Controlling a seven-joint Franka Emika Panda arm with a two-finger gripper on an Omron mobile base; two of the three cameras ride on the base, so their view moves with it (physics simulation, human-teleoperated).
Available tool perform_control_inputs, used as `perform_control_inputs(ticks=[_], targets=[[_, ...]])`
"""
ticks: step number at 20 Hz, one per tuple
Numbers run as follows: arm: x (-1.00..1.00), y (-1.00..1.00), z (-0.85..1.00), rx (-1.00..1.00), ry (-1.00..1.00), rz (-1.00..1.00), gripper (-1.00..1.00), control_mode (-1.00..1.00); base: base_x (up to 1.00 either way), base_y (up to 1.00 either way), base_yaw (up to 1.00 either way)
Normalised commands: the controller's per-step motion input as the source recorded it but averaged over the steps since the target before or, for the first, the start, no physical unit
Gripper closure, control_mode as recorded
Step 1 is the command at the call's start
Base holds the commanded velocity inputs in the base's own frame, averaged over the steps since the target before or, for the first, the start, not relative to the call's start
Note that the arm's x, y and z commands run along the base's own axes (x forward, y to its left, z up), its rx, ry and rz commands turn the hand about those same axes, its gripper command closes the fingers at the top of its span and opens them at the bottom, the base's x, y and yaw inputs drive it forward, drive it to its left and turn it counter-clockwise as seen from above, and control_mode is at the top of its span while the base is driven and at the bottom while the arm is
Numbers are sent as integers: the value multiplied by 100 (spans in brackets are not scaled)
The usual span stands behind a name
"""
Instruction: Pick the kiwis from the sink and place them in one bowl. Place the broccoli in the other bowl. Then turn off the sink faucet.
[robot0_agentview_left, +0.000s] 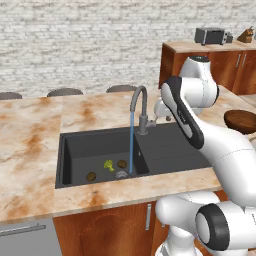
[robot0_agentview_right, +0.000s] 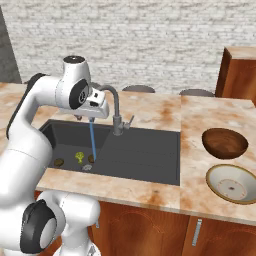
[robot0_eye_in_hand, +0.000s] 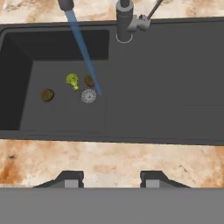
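Observation:
Two brown kiwis lie on the floor of the dark sink, with the yellow-green broccoli between them, beside the round drain. The faucet runs a thin blue stream onto the basin floor near the drain. My gripper hangs open and empty above the sink's front rim, high over the basin. In the right base view it sits just left of the faucet. The dark wooden bowl and the cream bowl stand on the counter to the right.
Marble counter surrounds the sink. The flat drainboard takes the sink's right half. Stool tops line the far counter edge. A wooden cabinet with a toaster stands at the back right.

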Motion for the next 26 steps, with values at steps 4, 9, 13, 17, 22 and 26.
perform_control_inputs(ticks=[4, 9, 13, 17, 22, 26], targets=[[0, 5, -11, 0, 0, 0, -100, -100, 0, 0, 0], [0, 18, -20, 0, 0, 0, -100, -100, 0, 0, 0], [0, 41, -30, -1, 0, 0, -100, -100, 0, 0, 0], [0, 39, -31, 0, 0, 0, -100, -100, 0, 0, 0], [6, 40, -28, 0, 1, 0, -100, -100, 0, 0, 0], [14, 30, -19, 0, 4, 0, -100, -100, 0, 0, 0]])
